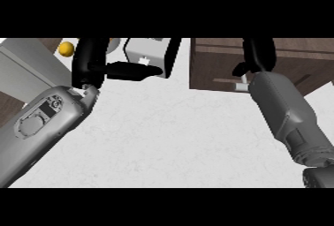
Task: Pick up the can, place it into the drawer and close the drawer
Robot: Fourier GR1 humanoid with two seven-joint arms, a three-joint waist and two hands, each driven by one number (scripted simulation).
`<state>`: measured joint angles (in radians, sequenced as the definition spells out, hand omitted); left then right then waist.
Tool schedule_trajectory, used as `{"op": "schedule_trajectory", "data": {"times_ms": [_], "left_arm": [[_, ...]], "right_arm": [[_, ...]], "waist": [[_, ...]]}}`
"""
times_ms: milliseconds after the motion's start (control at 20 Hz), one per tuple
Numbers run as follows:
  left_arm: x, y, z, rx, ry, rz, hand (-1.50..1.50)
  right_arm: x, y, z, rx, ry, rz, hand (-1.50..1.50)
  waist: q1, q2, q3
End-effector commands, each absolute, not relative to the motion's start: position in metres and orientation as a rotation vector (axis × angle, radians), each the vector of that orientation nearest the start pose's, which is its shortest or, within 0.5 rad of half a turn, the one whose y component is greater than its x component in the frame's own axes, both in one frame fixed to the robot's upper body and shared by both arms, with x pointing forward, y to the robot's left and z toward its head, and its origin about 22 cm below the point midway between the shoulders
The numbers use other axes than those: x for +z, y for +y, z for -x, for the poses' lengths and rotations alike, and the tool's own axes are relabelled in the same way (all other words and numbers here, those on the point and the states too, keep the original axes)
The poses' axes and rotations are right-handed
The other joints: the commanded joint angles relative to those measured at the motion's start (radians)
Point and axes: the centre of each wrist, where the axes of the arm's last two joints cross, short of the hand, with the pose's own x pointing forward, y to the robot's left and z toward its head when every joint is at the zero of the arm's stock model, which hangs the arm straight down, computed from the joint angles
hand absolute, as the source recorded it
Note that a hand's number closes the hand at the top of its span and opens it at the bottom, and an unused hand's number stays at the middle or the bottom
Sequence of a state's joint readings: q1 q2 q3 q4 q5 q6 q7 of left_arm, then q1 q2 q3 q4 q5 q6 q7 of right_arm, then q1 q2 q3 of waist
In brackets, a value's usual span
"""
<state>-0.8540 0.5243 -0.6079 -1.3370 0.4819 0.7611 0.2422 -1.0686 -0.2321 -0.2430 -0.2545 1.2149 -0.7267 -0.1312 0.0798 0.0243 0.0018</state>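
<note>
Seen from the head view, the left hand (98,62) rises at the upper left of the white counter (169,132), its thumb stretched sideways toward a white box-like object (146,55) with a dark side; the fingers run straight up out of the picture and hold nothing. The right hand (257,55) reaches up at the upper right over the dark wooden drawer (218,66), its fingers curled down beside a pale handle (241,81) on the drawer's front; whether they clasp the handle cannot be told. A small yellow round object (66,49) sits at the top left, just beside the left hand. The can cannot be made out anywhere. Both grey forearms enter from the lower edge.
</note>
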Motion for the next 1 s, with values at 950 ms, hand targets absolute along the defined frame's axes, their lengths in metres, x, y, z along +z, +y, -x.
{"op": "schedule_trajectory", "data": {"times_ms": [950], "left_arm": [[0.151, 0.193, -0.35, -0.033, -1.702, -0.283, -1.5]], "right_arm": [[0.113, -0.177, -0.469, 0.19, -1.948, 0.62, -1.5]], "waist": [[-0.037, -0.01, 0.0]]}}
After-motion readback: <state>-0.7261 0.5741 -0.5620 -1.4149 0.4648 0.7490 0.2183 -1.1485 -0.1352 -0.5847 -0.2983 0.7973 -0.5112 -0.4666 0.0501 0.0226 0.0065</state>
